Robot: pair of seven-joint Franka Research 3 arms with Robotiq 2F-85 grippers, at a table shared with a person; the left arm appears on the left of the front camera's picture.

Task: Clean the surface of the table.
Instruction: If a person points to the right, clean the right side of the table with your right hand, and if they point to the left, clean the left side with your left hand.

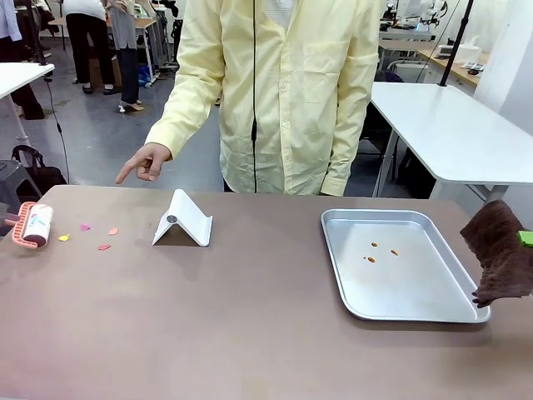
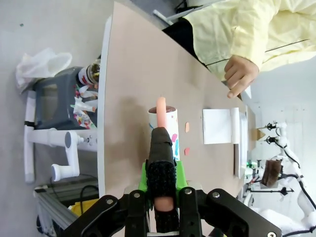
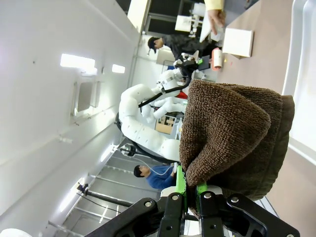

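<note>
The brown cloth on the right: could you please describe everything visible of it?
The brown cloth is a dark, nubby terry towel, folded and bunched, pinched in the shut right gripper. It hangs limp, its lower tip over the silver tray's near right corner; whether it touches is unclear.

The handle of the lint roller (image 1: 35, 225) runs off the left edge. The brown cloth (image 1: 502, 254) covers only the fingertips of the right claw (image 3: 190, 188). Orange specks (image 1: 372, 258) in the tray (image 1: 416, 312) are too small to identify.
</note>
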